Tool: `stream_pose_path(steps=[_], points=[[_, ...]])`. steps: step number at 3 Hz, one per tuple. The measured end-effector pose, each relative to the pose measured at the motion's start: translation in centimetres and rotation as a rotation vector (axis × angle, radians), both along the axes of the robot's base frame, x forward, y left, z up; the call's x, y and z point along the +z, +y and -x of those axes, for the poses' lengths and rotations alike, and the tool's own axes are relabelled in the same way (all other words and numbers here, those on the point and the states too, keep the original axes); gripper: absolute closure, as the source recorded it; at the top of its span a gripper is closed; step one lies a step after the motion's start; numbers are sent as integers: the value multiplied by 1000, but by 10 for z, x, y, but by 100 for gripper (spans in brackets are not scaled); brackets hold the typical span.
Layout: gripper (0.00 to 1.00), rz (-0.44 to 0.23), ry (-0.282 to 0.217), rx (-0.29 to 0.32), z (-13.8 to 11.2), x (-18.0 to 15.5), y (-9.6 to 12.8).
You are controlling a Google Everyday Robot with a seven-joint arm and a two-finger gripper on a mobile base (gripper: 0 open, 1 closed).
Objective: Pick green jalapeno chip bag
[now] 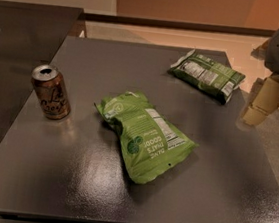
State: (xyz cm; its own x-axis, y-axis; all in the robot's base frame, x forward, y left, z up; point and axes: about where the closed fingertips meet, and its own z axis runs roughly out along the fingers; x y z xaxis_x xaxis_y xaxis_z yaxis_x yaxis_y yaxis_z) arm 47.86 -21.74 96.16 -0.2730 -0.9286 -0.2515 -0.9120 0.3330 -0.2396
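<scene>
**Claw off the table's right edge, jalapeno bag at the far right**

Your gripper (264, 100) hangs at the right border of the view, beyond the right edge of the table (71, 176). It is spread wide open. It touches nothing on the table.

Nearest to it is the green jalapeno chip bag (207, 76), which lies flat at the table's far right with its white label panel up, apart from the claw.

The tabletop is dark and glossy. A second dark surface (23, 30) adjoins it on the left, with a pale floor (153, 34) and an orange-brown wall (192, 4) behind.

You have two bags. The other is the larger lime-green bag (146, 137) at centre. One can (51, 92) stands upright at the left.
</scene>
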Motion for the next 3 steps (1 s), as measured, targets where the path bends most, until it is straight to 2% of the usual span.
stream_pose_path(steps=[1,3], points=[[0,-43,-24,-47,-38,-12,-3],[0,-94,-72,-174,-119,-40,-23]])
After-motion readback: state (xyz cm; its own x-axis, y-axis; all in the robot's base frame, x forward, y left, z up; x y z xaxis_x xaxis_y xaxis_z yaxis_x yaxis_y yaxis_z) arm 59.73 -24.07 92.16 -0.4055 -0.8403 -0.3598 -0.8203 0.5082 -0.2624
